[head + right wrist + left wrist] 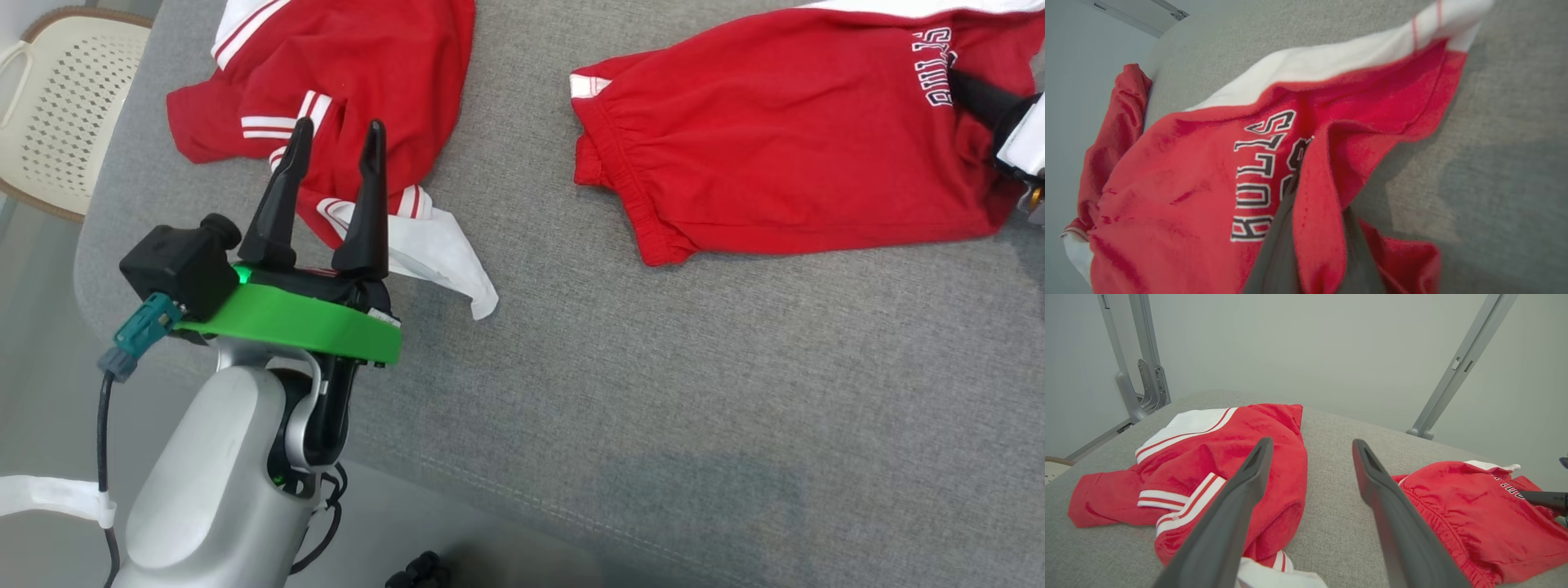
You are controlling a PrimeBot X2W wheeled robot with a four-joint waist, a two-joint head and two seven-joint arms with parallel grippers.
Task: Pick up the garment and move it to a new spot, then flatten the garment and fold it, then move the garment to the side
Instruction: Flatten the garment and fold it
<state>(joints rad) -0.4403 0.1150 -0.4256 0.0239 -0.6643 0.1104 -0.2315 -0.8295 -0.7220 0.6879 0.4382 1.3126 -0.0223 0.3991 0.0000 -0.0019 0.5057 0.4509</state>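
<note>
The red shorts [775, 139], lettered in black, are spread at the right of the grey counter [653, 392]. A raised fold beside the lettering is pinched by the right pincer [1318, 212], whose fingers are pressed together on it. The cloth is judged light, soft and limp, so sagging and bunching are to be expected, and the elastic waistband is thought the firmer hold. The left pincer [339, 131] is held spread above a crumpled red top [367, 49].

Grey fabric surface [653, 408], cream chair [65, 98], pale wall [1306, 343]
</note>
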